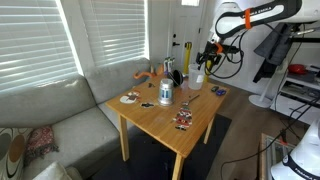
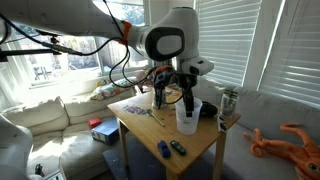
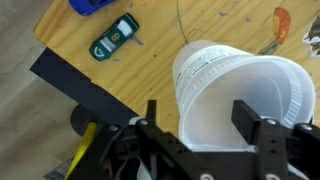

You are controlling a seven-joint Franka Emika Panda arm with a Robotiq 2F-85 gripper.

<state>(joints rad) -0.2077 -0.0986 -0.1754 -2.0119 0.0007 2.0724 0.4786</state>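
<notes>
My gripper [image 3: 200,118] is open and hangs over a white plastic cup [image 3: 240,85] that stands upright near the edge of a wooden table [image 3: 80,30]. In the wrist view one finger is outside the cup's wall and the other is over the cup's inside, so the jaws straddle the rim. I cannot tell whether a finger touches the wall. In both exterior views the gripper [image 1: 203,62] [image 2: 172,98] is just above the cup [image 1: 197,77] [image 2: 187,117]. The cup looks empty.
A green toy car [image 3: 115,37] and a blue object [image 3: 90,5] lie on the table beside the cup. A can [image 1: 165,93] [image 2: 229,102], a flat cutout [image 1: 130,98] and small items are spread on the table [image 1: 170,120]. A grey couch [image 1: 60,120] is beside it.
</notes>
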